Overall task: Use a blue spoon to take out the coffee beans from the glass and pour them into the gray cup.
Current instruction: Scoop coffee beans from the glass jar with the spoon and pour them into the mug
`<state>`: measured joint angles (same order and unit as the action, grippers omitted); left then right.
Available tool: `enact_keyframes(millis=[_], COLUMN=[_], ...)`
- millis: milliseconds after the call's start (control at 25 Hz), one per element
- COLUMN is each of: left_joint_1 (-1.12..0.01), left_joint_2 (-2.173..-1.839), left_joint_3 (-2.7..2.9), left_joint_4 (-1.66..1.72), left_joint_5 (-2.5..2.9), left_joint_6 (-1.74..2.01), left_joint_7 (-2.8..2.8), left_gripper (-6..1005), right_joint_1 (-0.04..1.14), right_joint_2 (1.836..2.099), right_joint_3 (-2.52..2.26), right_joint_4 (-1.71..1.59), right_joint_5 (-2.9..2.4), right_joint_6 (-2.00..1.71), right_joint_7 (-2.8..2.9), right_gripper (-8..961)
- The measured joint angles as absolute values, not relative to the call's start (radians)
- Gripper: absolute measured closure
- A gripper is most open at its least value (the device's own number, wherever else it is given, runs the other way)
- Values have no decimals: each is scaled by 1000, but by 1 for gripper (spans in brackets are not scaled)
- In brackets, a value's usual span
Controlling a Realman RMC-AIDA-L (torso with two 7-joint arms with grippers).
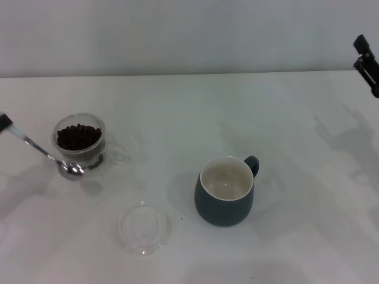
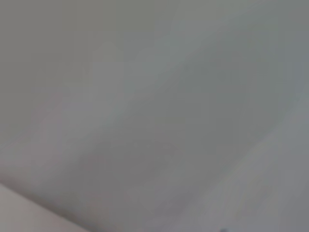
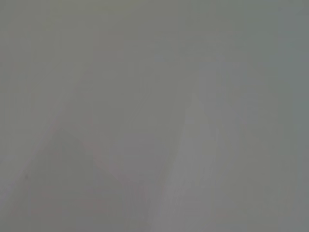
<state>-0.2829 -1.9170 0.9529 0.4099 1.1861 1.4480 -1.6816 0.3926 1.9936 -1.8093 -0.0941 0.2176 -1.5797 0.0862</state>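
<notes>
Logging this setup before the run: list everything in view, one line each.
glass: one, clear, left side of the table.
coffee beans: many, dark brown, heaped inside the glass.
blue spoon: one, metal bowl with pale handle, bowl against the glass's left side, handle running off the left edge.
gray cup: one, slate gray with cream inside, centre, no beans inside.
round dish: one, clear, flat, in front of the glass.
table: one, white.
right gripper: one, black, far right edge.

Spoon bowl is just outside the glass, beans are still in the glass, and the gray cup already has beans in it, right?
Not quite. The head view shows the gray cup empty, its cream inside bare. The rest holds: the spoon bowl sits just outside the glass, and the beans are in the glass.
</notes>
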Motion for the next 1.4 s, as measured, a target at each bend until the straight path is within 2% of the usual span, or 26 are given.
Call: enact_keyframes(millis=[160, 240, 400, 520, 760, 1400], left_joint_1=[-305, -331, -371, -410, -492, -614], left_joint_2=[-1870, -1835, -1787, -1764, -1752, -1761], left_joint_3=[953, 953, 947, 947, 946, 951], left_joint_4=[447, 452, 452, 455, 458, 458], left_joint_5=[1188, 1203, 1240, 1282, 1380, 1561], left_joint_6=[1448, 1443, 1402, 1360, 1271, 1152], left_joint_7=[-1733, -1755, -1784, -1804, -1849, -1892], left_gripper=[867, 867, 867, 867, 868, 868], right_joint_1=[393, 389, 381, 377, 375, 368], right_joint_2=[2009, 2011, 2012, 2012, 2013, 2014], right_joint_3=[-1813, -1819, -1898, -1976, -2072, -2200], right_joint_4=[-96, -106, -146, -176, -216, -286], right_joint_5=[197, 173, 144, 142, 142, 146], right_joint_6=[-1569, -1559, -1541, -1539, -1532, -1497], right_joint_7=[84, 88, 94, 97, 143, 222], right_gripper=[151, 151, 153, 154, 154, 154])
